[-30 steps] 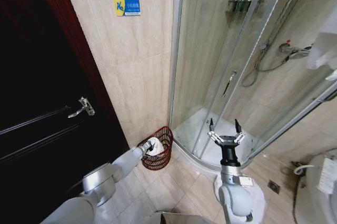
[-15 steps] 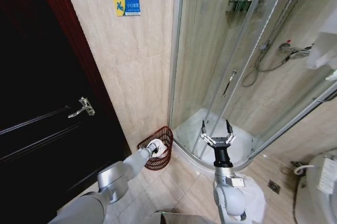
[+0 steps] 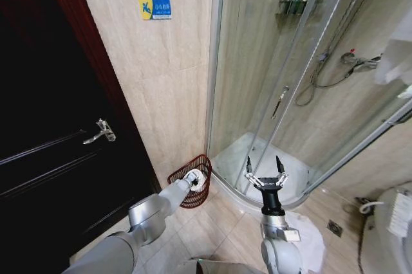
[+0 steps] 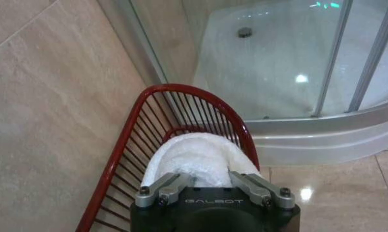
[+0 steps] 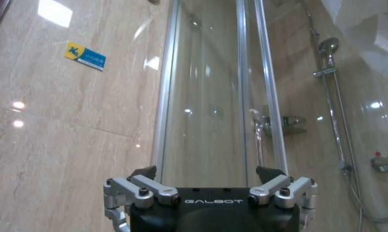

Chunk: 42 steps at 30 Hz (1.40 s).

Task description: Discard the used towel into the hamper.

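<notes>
Head view | left pincer (image 3: 191, 178) clamps towel (image 3: 194, 177) over hamper (image 3: 191, 181) beside shower door (image 3: 257, 94) | right pincer (image 3: 264, 174) spread, empty

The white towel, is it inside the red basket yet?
Partly: the towel sits within the hamper rim, gripped by the left gripper.

Beige tiled walls (image 3: 161, 87), glass shower enclosure (image 3: 283, 81).

left hand (image 3: 191, 178) is holding the white towel (image 3: 195, 177) over the red hamper (image 3: 188, 187), right hand (image 3: 264, 172) spread wide by the shower door (image 3: 283, 94).
</notes>
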Available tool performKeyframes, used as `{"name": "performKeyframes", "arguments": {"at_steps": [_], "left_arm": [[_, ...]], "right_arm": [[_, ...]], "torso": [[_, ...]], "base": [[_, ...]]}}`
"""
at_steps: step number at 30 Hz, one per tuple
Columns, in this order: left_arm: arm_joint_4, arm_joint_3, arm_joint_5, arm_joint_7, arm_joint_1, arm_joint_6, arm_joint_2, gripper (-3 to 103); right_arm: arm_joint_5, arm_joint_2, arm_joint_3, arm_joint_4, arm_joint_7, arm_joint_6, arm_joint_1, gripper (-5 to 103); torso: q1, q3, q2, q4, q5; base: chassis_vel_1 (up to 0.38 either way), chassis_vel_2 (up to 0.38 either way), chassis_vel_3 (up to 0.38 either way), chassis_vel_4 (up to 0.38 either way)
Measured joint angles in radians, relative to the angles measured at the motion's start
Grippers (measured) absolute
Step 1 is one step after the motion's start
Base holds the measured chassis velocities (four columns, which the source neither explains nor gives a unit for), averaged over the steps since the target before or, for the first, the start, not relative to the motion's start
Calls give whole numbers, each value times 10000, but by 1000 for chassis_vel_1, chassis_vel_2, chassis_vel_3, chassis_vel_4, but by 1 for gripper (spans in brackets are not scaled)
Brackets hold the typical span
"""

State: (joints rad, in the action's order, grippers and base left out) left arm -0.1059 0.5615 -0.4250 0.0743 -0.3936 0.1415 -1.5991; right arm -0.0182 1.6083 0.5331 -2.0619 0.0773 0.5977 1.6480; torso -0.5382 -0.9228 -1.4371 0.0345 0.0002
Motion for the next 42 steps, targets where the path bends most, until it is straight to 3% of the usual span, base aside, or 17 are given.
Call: {"name": "performKeyframes", "arguments": {"at_steps": [3,7,10,15,17,20,22,26,30,32,33,35,36,37,42], "left_arm": [[-105,-27,67,-35,-40,-68,105,26],[-349,-165,106,-70,-116,-86,244,36],[-661,-263,116,-138,-253,-83,466,53],[-981,-594,143,-23,-407,151,623,63],[-1754,-613,-81,-96,-713,242,1061,74],[-2317,-594,-204,-136,-903,253,1432,80],[-3455,-808,-415,-412,-1287,241,2004,95],[-4607,-910,-769,-626,-1602,176,2520,98],[-6840,-1357,-1408,-773,-2278,-438,3424,100],[-7227,-1465,-1547,-842,-2419,-584,3582,100],[-7981,-1704,-1824,-946,-2703,-1084,3893,100],[-8487,-1898,-1984,-981,-2889,-1410,4115,100],[-9428,-2378,-2070,-1124,-3290,-1873,4486,100],[-9428,-2378,-2070,-1124,-3290,-1873,4486,100],[-11641,-4069,-1810,-1299,-4618,-2793,5456,100]], "right_arm": [[-16,-1,-38,11,-51,-42,-13,100],[-44,-1,-72,33,-49,-65,-20,100],[-62,-1,-76,150,-52,-34,-7,100],[-55,-1,-70,185,-75,-42,-11,100],[-58,-1,-67,177,-77,-158,-52,100],[-58,-1,-54,142,-77,-254,-77,100],[-17,-1,14,20,-110,-492,-120,100],[61,-1,127,-110,-178,-740,-177,100],[76,-1,393,-587,-356,-1613,-234,100],[21,-1,448,-649,-384,-1758,-214,100],[-79,-1,505,-791,-431,-2035,-122,100],[-90,-12,512,-904,-451,-2203,-29,100],[-82,-77,513,-1174,-511,-2518,193,100],[-82,-77,513,-1174,-511,-2518,193,100],[-169,-103,617,-1745,-593,-3008,646,100]], "torso": [[0,0,0,0,0],[0,0,0,1,0],[0,0,0,1,-2],[0,1,0,0,-1],[0,0,0,-2,-7],[0,1,0,0,-1],[0,0,0,5,-3],[1,1,0,2,-3],[0,1,0,0,-4],[0,1,0,0,-4],[0,1,0,-2,-4],[0,0,0,0,-3],[1,1,0,0,-4],[1,1,0,0,-4],[1,2,0,0,-5]], "base": [[0,0,0,0],[0,0,0,0],[0,0,0,0],[0,0,0,0],[0,0,0,0],[0,0,0,0],[0,0,0,0],[0,0,0,0],[0,0,0,0],[0,0,0,0],[0,0,0,0],[0,0,0,0],[0,0,0,0],[0,0,0,0],[0,0,0,0]]}}
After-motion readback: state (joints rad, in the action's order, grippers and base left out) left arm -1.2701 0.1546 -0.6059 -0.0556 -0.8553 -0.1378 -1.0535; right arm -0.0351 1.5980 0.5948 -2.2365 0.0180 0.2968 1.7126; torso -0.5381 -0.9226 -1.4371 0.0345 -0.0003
